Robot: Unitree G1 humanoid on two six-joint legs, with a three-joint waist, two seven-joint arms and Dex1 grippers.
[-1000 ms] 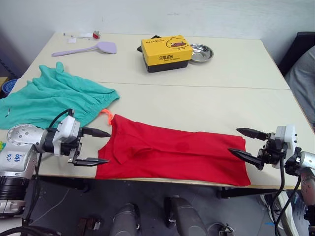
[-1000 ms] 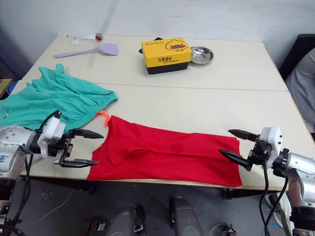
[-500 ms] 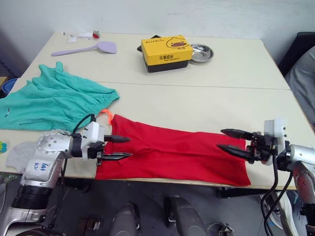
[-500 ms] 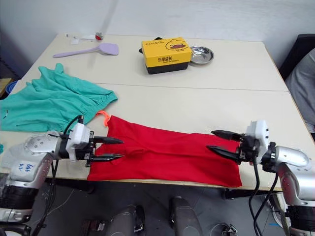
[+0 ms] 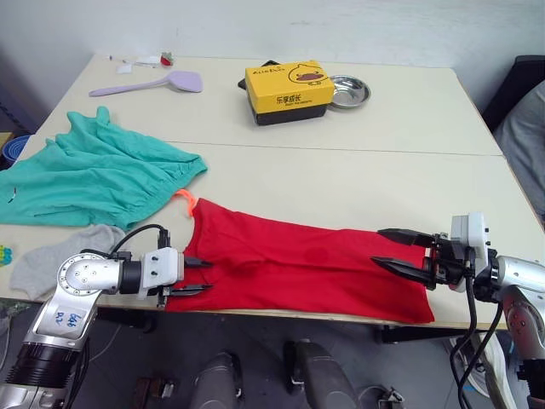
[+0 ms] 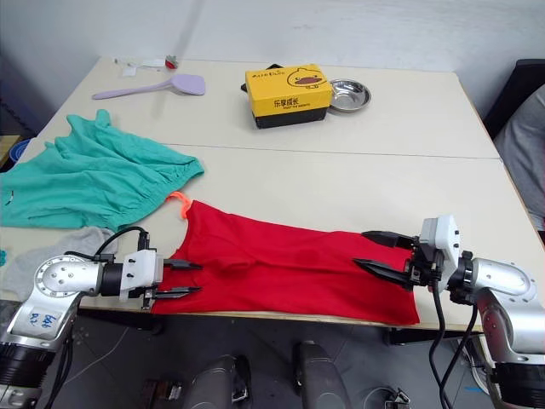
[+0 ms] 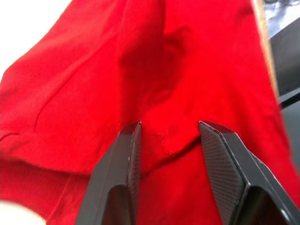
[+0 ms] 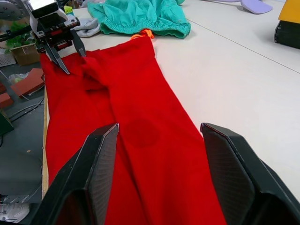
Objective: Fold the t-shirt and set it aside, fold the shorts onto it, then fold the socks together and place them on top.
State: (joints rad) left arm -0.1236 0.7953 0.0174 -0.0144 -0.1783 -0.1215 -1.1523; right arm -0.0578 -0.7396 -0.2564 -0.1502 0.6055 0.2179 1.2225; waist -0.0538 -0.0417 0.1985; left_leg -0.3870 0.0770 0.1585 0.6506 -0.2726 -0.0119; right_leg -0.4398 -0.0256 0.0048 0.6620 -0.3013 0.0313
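- T-shirt (image 5: 298, 268) lies along near edge of table (image 5: 392, 119), already narrowed into a long strip w/ hem end at my right, neck end at my left. Not yet folded short, not set aside.
- Shorts (image 5: 94, 175) untouched, spread flat at far left, their orange drawstring (image 5: 185, 201) just touching the shirt's corner.
- Socks (image 5: 51, 256) lie loose at table edge, just beside my left arm, below the shorts. So I judge step 1 is partway, steps 2 and 3 all to do.
- My left gripper (image 5: 197, 276) sits low at the shirt's left end, forearm nearly level w/ table top, reaching in from the side. Fingers apart, straddling a raised wrinkle of red cloth; wrist cam shows fabric between them, not pinched.
- My right gripper (image 5: 398, 252) reaches in from the right over the hem end, arm low, fingers pointing toward my left. Fingers partly open, gripping nothing.
- Both ends look lined up for a pinch, then end-to-end fold, I'd guess.
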